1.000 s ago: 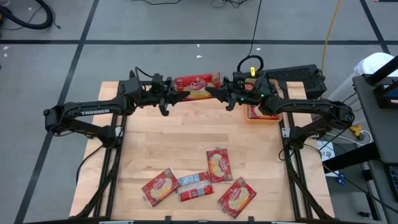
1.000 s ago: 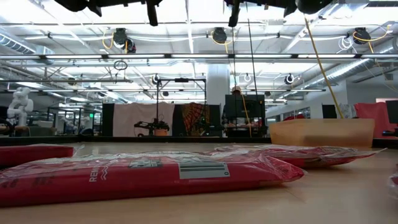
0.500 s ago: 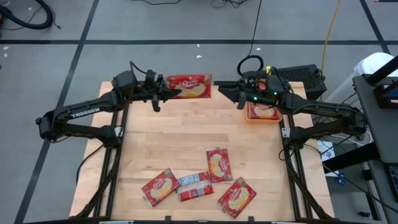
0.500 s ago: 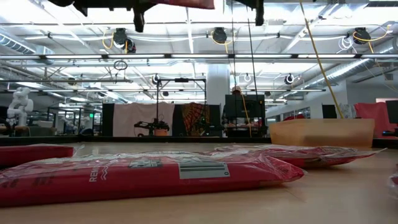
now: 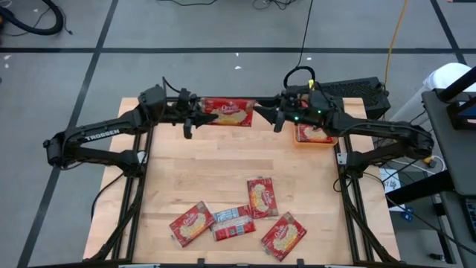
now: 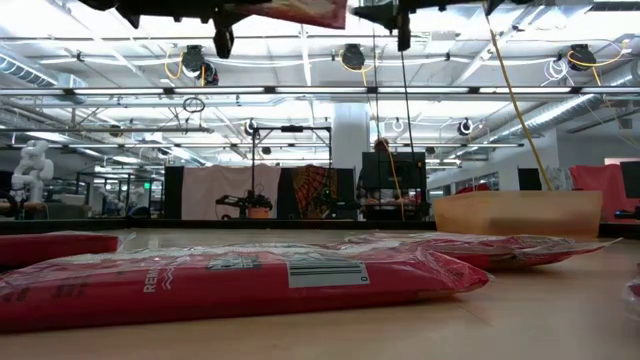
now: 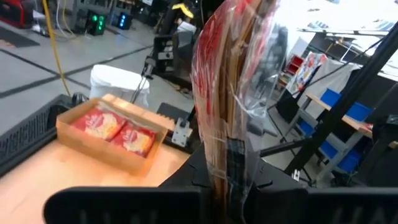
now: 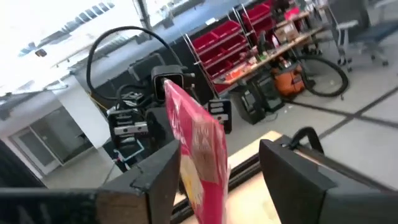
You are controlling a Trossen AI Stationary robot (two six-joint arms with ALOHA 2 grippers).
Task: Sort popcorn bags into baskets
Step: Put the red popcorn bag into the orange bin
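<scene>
Left fingers pinch popcorn bag; right fingers spread.

The wooden table stands on a grey floor marked with dark tape lines. A black keyboard-like unit lies just beyond the table's far right corner. A yellow cable runs across the floor beyond that corner, and a black cable leads away from the table's far edge. A white rounded object sits well right of the table. Across the room behind the table stand a white humanoid figure and red storage bins on shelving.
</scene>
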